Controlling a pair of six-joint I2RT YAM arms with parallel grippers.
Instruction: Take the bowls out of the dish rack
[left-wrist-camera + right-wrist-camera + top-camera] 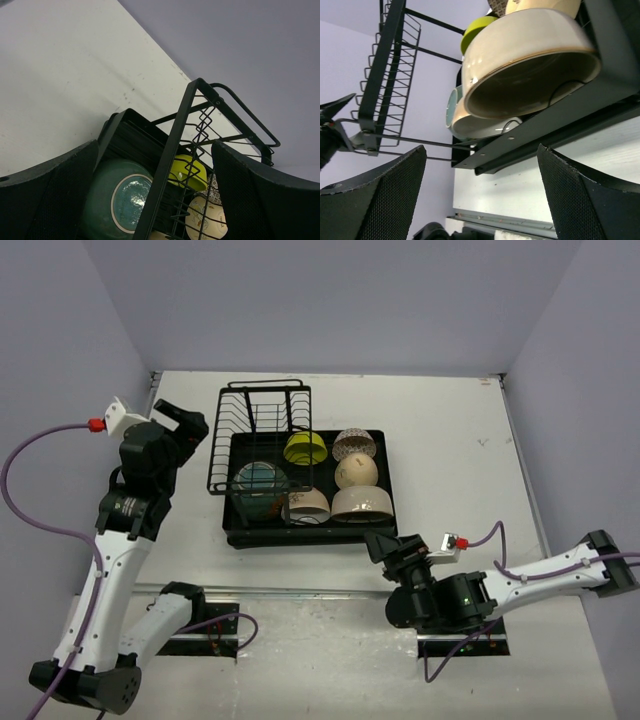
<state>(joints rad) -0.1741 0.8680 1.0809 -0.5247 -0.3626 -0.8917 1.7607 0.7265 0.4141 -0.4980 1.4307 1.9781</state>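
The dish rack (234,531) is a black tray with an upright wire holder (258,425) at its left. Several bowls sit in it: yellow-green (305,448), brown-patterned white (354,443), smooth cream (356,471), large beige (362,503), cream with a brown band (307,506) and teal (261,481). My left gripper (188,426) hangs open just left of the wire holder (175,145), facing the teal bowl (120,200) and the yellow-green bowl (191,173). My right gripper (385,544) stands open at the tray's front right edge (560,120), below the large beige bowl (530,60). Neither holds anything.
The rack stands mid-table, with bare white tabletop (450,450) to its right and behind it. Purple walls close in the left, back and right. A metal rail (300,592) runs along the near edge between the arm bases.
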